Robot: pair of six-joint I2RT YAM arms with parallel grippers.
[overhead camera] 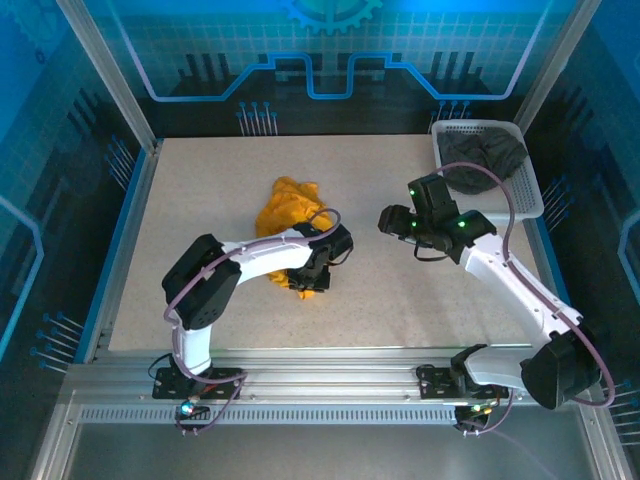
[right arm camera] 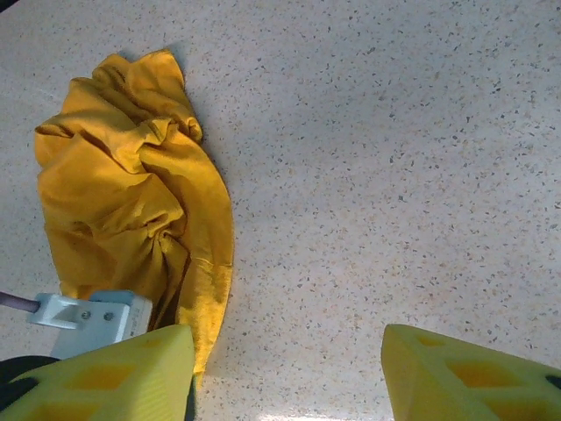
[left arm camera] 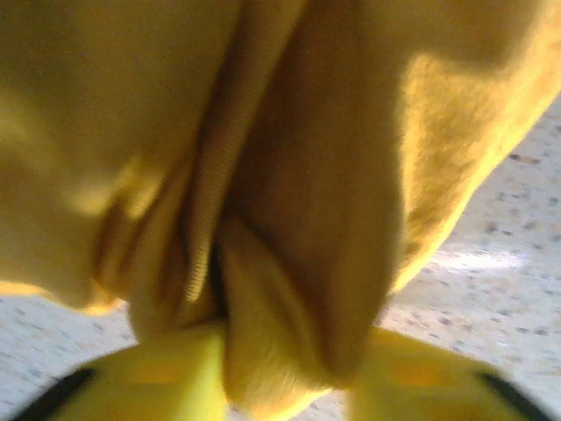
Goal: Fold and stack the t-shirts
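Speckled pale table (overhead camera: 400, 290) under us, blue panels all round, and from the top view we've got the orange-yellow t-shirt (overhead camera: 285, 205) lying crumpled left of centre. The left gripper (overhead camera: 310, 278) is down on the shirt's near edge. Over on the right, the right gripper (overhead camera: 392, 219) hangs above bare table, well apart from the shirt. Far right corner: the dark grey t-shirt (overhead camera: 485, 155) sits bunched inside the white mesh basket (overhead camera: 530, 200).

Now the left wrist view, and we're right in the cloth: the orange-yellow t-shirt (left arm camera: 307, 175) hangs in deep folds, and the left gripper (left arm camera: 289, 390) has a thick fold pinched between its yellow fingers (left arm camera: 158, 377). A strip of table (left arm camera: 517, 237) shows at the right.

Right wrist view: the right gripper (right arm camera: 289, 368) stands wide, its fingers (right arm camera: 465, 368) well apart with just table (right arm camera: 394, 132) between them. The orange-yellow t-shirt (right arm camera: 123, 202) lies heaped to the left, its edge just beside the left-hand finger.
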